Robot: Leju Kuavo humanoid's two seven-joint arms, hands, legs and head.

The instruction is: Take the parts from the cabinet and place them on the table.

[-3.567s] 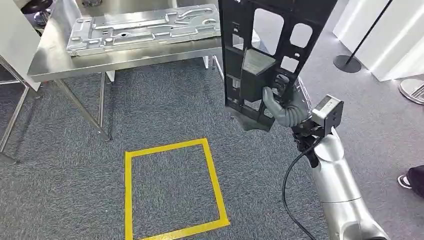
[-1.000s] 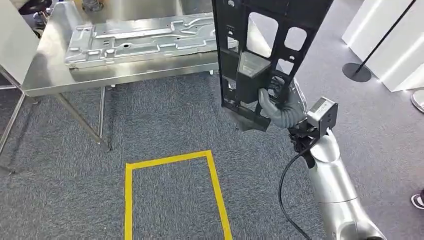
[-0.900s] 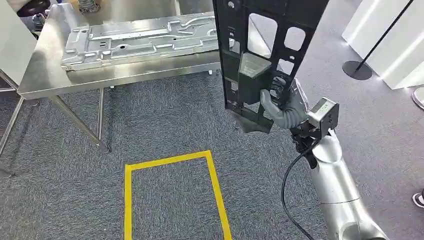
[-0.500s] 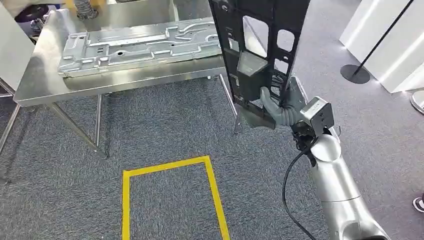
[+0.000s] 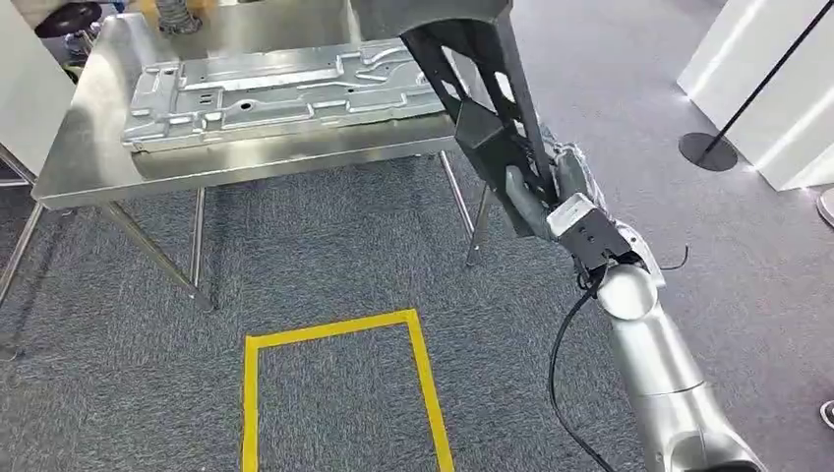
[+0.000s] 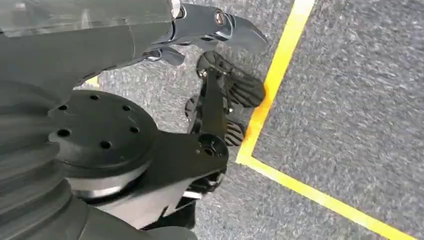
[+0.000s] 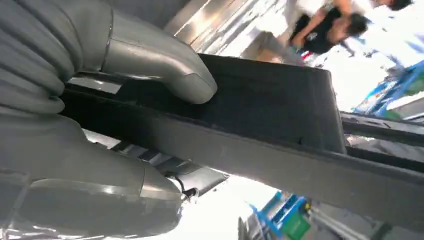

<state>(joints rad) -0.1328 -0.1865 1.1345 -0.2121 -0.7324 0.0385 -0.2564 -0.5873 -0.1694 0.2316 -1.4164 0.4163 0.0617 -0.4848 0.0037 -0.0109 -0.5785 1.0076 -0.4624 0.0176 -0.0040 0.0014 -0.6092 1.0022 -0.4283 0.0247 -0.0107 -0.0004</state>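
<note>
I am on the carrying step, with the placing about to begin. My right hand (image 5: 536, 187) grips the black frame (image 5: 472, 93); in the right wrist view my thumb (image 7: 155, 62) lies across the frame's (image 7: 260, 115) flat face and the other fingers (image 7: 100, 200) wrap under its edge, so the hold looks firm. The frame is tilted, its top leaning forward and left over the near right corner of the table (image 5: 89, 147), its lower end low by my wrist, off the table's right side. It is not touching the tabletop as far as I can tell.

On the table lies a metal plate (image 5: 285, 84), flat, taking up most of the middle. The bare steel is a strip along the near edge and at the left end; the far right is hidden behind the frame.

My left hand (image 6: 210, 22) hangs low beside me over the carpet and the yellow tape (image 6: 280, 65). Its fingers are apart; I see nothing in them.

Next, I judge, I must bring the frame fully over the table and lower it until it lies flat. The plate leaves little room, so the frame will probably have to rest on it or just beside it. A long frame held at one end may swing or catch the table edge, so I should lower slowly and let go only once it is supported.
</note>
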